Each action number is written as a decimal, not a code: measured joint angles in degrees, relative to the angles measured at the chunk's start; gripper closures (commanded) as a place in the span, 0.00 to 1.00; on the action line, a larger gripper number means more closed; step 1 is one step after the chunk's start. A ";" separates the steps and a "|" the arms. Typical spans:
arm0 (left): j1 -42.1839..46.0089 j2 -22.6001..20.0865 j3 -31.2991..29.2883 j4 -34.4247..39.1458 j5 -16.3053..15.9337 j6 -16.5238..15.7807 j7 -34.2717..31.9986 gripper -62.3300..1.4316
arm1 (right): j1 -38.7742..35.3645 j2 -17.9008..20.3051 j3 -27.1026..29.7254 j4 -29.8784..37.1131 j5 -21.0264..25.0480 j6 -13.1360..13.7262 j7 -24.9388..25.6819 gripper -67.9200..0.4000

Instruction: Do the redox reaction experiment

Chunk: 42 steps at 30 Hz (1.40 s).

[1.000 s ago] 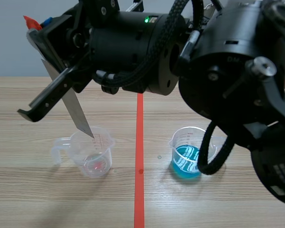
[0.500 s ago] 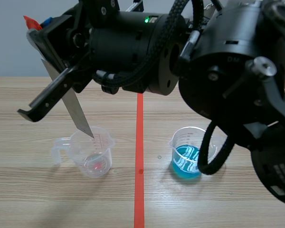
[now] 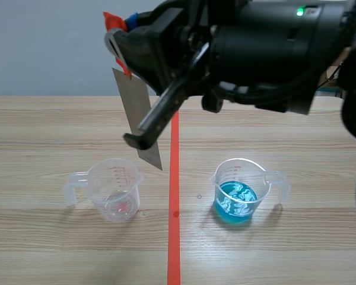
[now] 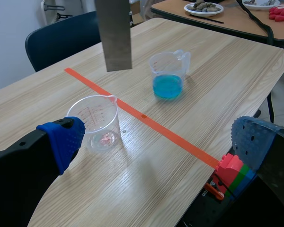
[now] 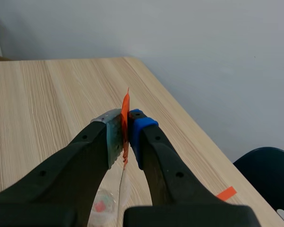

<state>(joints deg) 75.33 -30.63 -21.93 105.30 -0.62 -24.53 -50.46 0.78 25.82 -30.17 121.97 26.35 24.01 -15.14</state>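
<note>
Grey metal strip point(image 3: 130, 101) hangs clamped in the right gripper point(image 5: 126, 127) above a pale wooden table point(image 3: 47, 249); left gripper point(image 4: 158, 139) gapes wide; plain wall point(image 3: 47, 47) behind.

This looks like a lab or robot test room. A long wooden worktop point(image 4: 236, 80) has an orange tape line point(image 4: 170, 135) on it. A clear cup point(image 3: 114, 189) and a cup of blue water point(image 3: 237, 191) stand there. A blue chair point(image 4: 61, 38) and a second table point(image 4: 236, 21) are close by.
</note>
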 measured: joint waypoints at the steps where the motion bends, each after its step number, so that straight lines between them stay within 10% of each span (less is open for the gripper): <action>1: 0.00 0.00 0.00 0.00 0.00 0.00 0.00 0.00 | -0.74 0.96 1.44 0.15 0.55 1.33 0.59 0.98; 27: 0.00 0.00 0.00 0.00 0.00 0.00 0.02 0.00 | -19.78 27.87 27.78 -0.09 8.66 9.07 23.45 0.98; 42: 0.00 0.00 0.00 0.00 0.00 0.00 0.02 0.00 | -16.31 30.53 27.85 -10.38 7.54 18.14 33.14 0.98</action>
<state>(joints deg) 75.33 -30.63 -21.93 105.30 -0.62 -24.53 -50.43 -15.53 56.36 -2.33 111.59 33.89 42.15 18.00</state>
